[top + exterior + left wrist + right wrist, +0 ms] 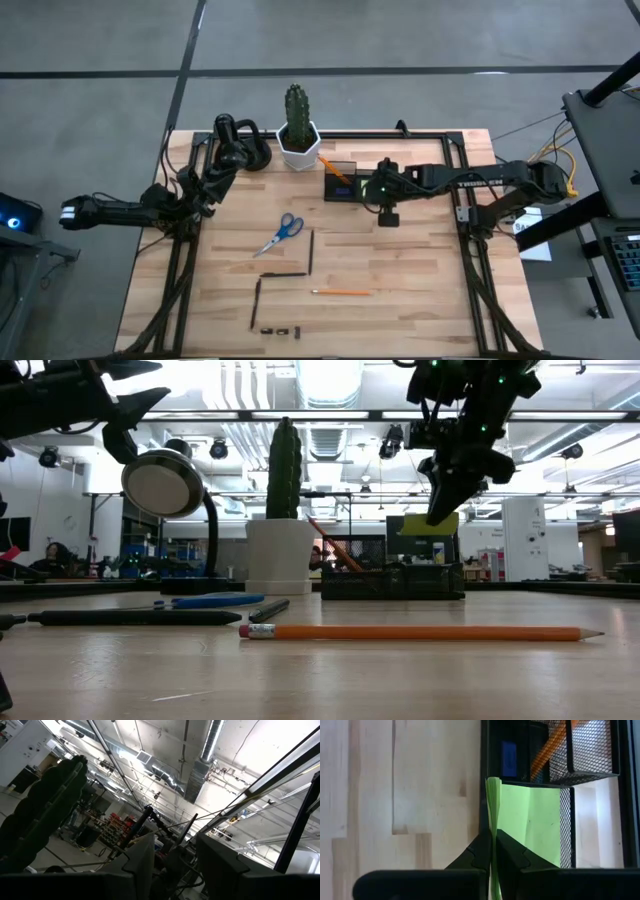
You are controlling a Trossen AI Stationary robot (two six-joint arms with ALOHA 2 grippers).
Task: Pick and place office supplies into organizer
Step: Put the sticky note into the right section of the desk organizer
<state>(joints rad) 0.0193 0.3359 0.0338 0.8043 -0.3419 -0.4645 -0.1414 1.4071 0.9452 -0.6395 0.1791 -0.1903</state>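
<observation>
Butcher-block tabletop carries scattered supplies. High view: right gripper sits over the mesh organizer at roughly 12 o'clock of the table, beside the white cactus pot. The right wrist view shows the grip most closely: fingers pinched closed on the edge of the lime-green sticky-note pad, held above an organizer compartment; a blue block and an orange pencil are already inside. Low view shows the pad hanging clear above the organizer. Scissors, pens, a pencil and clips lie toward 6 o'clock. Left gripper is parked at 10 o'clock; it is partly open.
</observation>
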